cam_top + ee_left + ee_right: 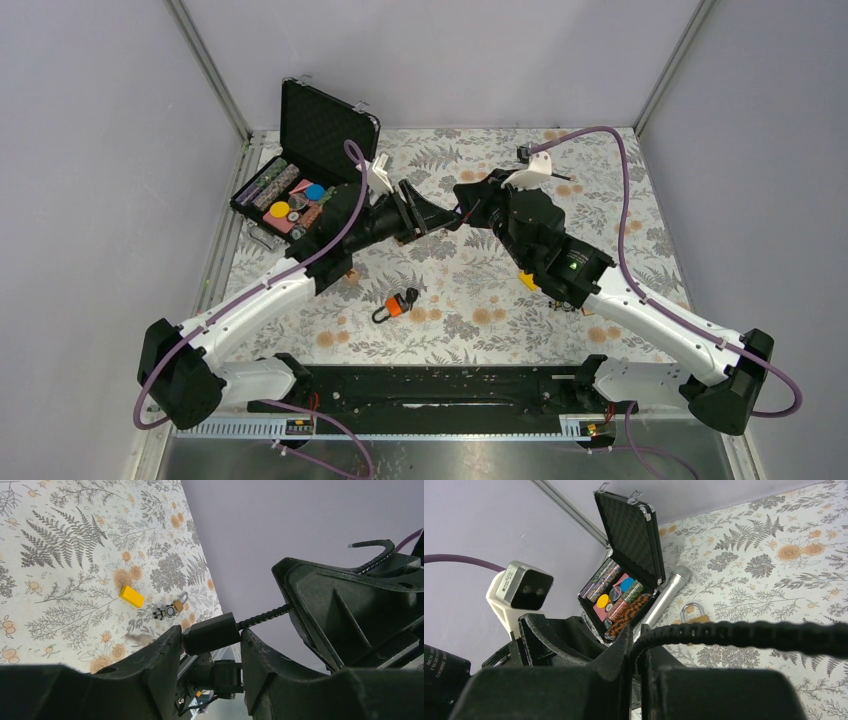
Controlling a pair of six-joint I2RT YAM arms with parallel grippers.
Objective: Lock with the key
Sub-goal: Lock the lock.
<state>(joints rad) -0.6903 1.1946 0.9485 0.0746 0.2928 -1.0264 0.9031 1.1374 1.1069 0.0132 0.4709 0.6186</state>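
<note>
We found the right end effector (636, 641) pinched on the cable (749, 632); its lock barrel (215, 630) lay between the left end effector (211, 641) fingers (160, 655), long axis finger to finger, grip unclear.

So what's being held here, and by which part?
The right gripper is shut on the ribbed black cable partway along; the left gripper brackets its black end block, grip not clear.

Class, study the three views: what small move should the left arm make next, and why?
Probably close the left gripper firmly on the black cylindrical lock body: its jaws flank it, but a firm grip is unclear, while the right gripper pinches the black ribbed cable.
</note>
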